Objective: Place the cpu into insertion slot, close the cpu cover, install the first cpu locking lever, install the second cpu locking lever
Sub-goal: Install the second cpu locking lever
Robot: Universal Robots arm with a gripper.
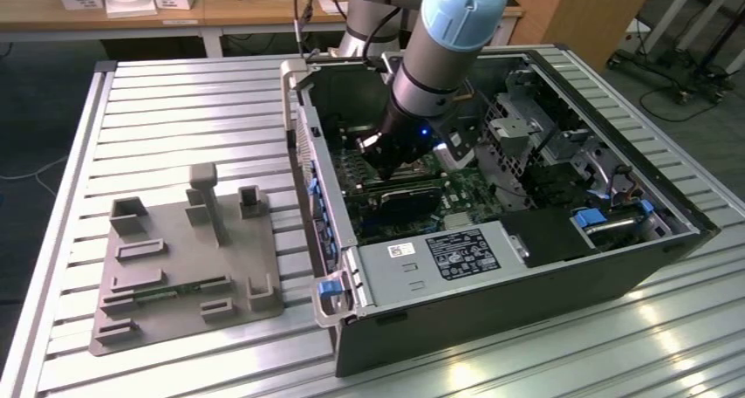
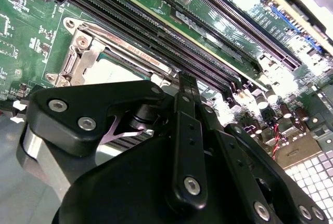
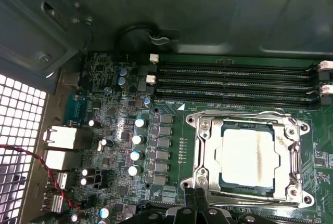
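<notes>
The cpu (image 3: 247,156), a pale silver square, lies in the insertion slot (image 3: 303,199) on the green board. The cpu cover (image 3: 207,151), a silver frame, lies flat around it. A thin wire lever (image 3: 244,114) runs along the slot's side toward the memory slots. My gripper (image 3: 196,198) has its black fingertips together, touching the slot's edge at a corner, nothing between them. In the second wrist view the gripper (image 2: 187,81) stands right beside the cpu (image 2: 112,70). In the exterior view the gripper (image 1: 390,164) is deep inside the open computer case (image 1: 489,284).
Long black memory slots (image 3: 234,81) run beside the socket. Capacitors (image 3: 136,146) and rear ports (image 3: 60,138) stand close by. Case walls, a drive cage (image 1: 524,123) and a label plate (image 1: 463,254) hem in the arm. A grey fixture tray (image 1: 187,258) lies on the slatted table.
</notes>
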